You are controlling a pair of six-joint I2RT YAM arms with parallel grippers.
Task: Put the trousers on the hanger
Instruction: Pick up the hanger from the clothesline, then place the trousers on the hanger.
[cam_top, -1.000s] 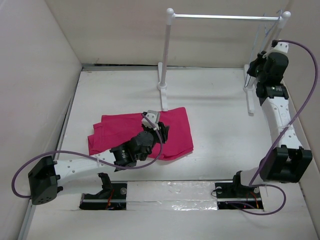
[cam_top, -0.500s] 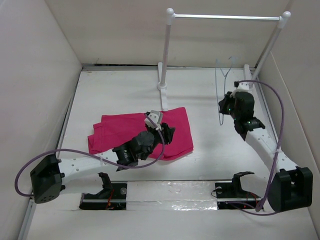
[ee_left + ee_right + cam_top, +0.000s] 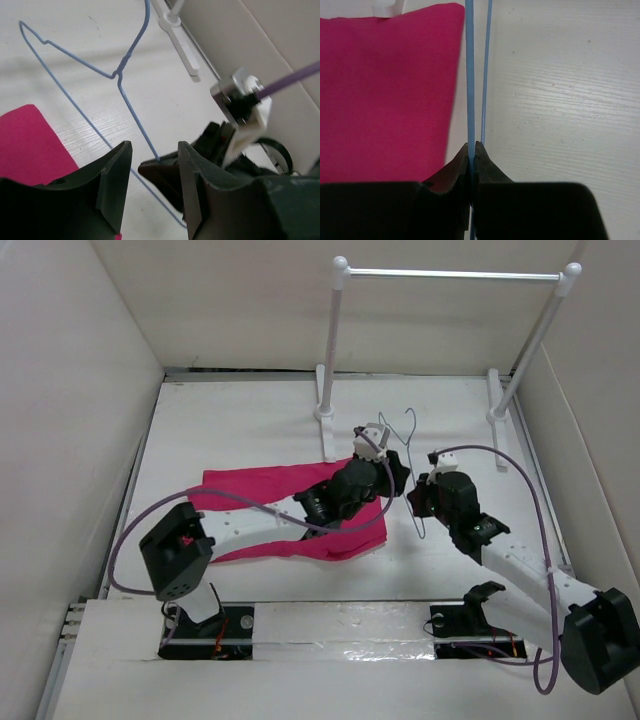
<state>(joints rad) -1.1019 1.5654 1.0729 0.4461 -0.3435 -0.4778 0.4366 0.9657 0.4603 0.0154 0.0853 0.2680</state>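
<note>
Top external: soft magenta-pink fabric trousers [image 3: 245, 488] lie flat, left of centre on white wood-grain table [image 3: 230, 420]. Left gripper [image 3: 154, 147] at their right edge, jaws half apart, empty. Thin pale-blue triangular wire hanger [image 3: 120, 76] just right of it, pinched tight in right gripper [image 3: 472, 147]. Since earlier: hanger carried from right post of white-poled rack [image 3: 335, 340] to centre; left arm swung right. Rack stands behind.

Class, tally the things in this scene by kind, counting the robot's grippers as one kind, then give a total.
trousers: 1
hanger: 1
rack: 1
grippers: 2 (left gripper, right gripper)
Total: 5
</note>
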